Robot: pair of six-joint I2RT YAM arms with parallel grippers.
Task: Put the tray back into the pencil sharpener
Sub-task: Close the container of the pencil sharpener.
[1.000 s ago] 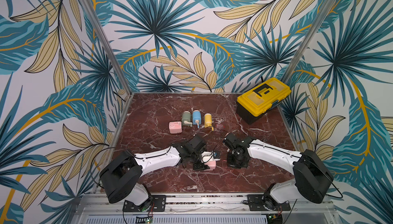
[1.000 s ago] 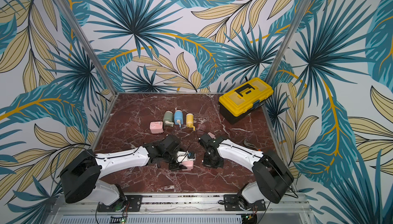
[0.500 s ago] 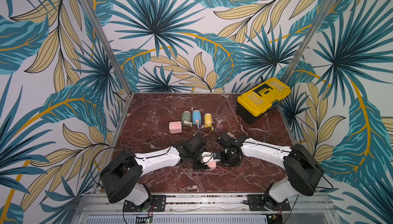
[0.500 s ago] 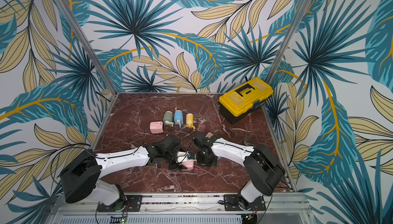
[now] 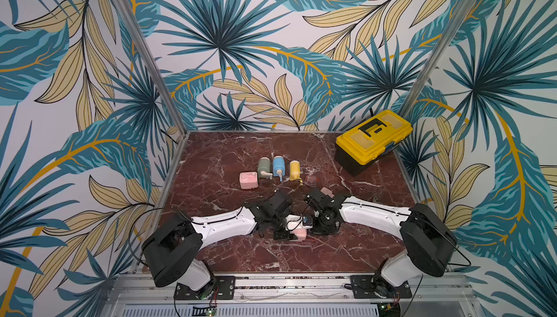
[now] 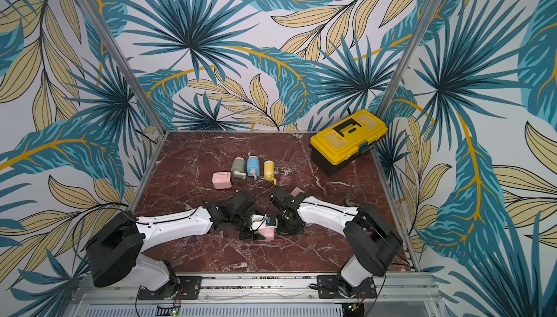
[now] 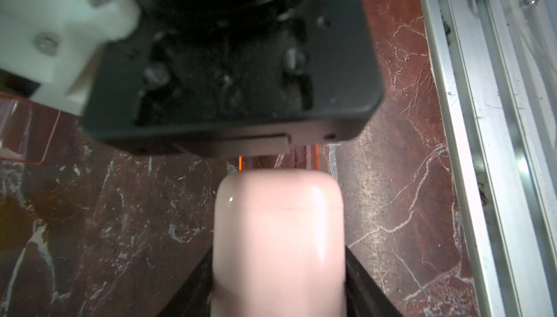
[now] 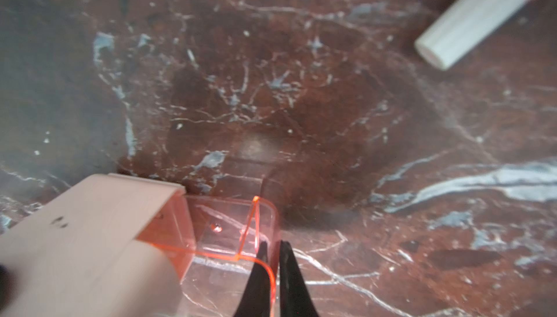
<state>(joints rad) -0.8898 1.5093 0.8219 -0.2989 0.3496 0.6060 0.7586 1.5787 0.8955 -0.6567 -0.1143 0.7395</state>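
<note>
Having brought right fingers [image 8: 256, 285] inward, we are pinching the tray [image 8: 229, 231] wall with them, feeding it into the sharpener [image 7: 277, 240] that left fingers [image 7: 364, 294] are gripping steady.

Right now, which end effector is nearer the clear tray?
Right. The right end effector pinches the tray by its outer wall; the left end effector grips the pink sharpener, into which the tray is partly slid.
</note>
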